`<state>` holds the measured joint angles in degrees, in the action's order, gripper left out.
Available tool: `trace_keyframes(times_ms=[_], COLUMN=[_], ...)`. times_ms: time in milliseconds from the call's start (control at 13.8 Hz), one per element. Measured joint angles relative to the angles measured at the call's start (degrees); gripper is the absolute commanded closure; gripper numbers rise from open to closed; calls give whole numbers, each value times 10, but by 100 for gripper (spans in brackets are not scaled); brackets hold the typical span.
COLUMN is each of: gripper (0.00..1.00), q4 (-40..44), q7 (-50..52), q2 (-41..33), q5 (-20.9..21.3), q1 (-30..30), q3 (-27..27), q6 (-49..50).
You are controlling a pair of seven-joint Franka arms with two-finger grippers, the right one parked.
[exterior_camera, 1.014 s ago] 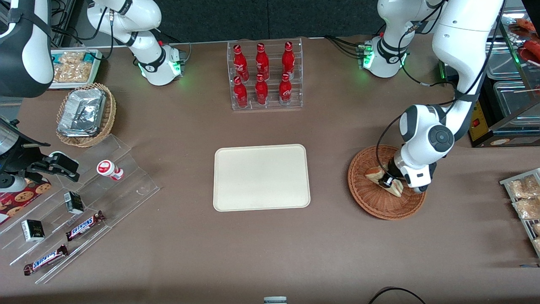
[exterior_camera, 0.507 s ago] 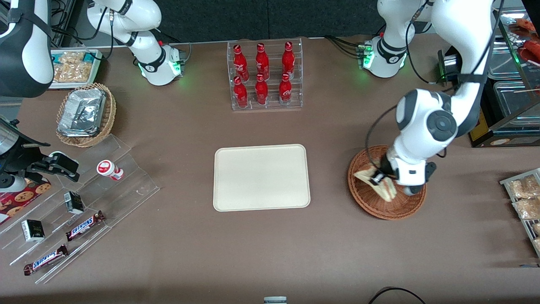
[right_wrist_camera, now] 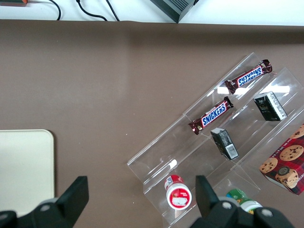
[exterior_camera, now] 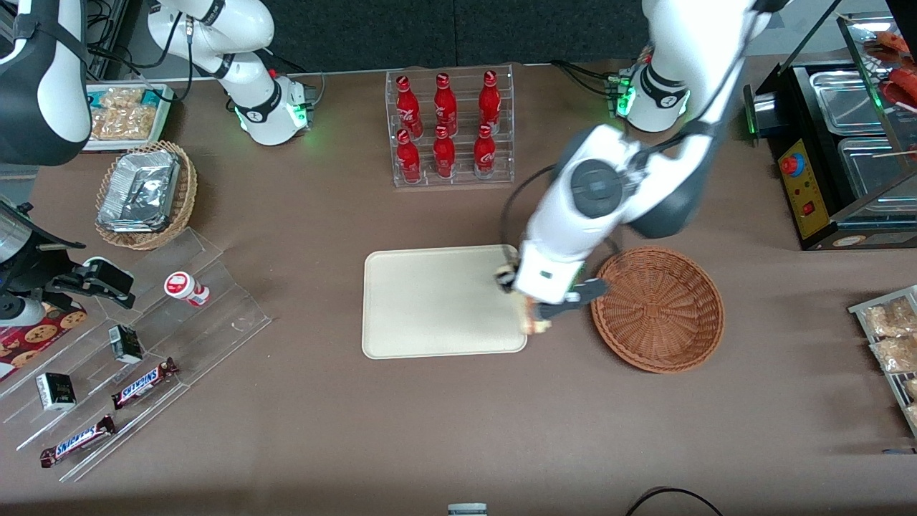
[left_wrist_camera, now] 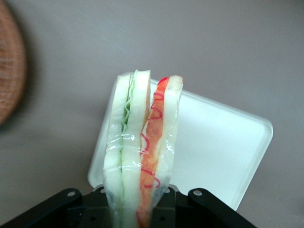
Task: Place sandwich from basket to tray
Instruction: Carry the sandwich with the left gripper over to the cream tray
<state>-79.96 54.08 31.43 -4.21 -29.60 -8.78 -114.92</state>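
One sandwich (left_wrist_camera: 142,152), one cream tray (exterior_camera: 430,301) and one round brown basket (exterior_camera: 658,308) are showing, with six red bottles (exterior_camera: 444,125) standing at the tray's twelve o'clock. The gripper (exterior_camera: 534,315) is hanging over the tray's edge nearest the basket, jaws clamping the sandwich upright. Half a second ago it was holding the sandwich over the basket, which is now sitting empty at the tray's three o'clock

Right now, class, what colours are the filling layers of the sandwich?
Green and red-orange between pale bread, clearest in the left wrist view of the sandwich held by the gripper.
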Motion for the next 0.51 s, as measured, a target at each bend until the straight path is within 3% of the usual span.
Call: trace_keyframes(times_ms=[217,507], gripper=[99,99], q4=[76,124], q7=[-2,-6], q2=[89,183], q5=[6,29], q1=[-65,-98], q3=[4,6], q6=[0,-9])
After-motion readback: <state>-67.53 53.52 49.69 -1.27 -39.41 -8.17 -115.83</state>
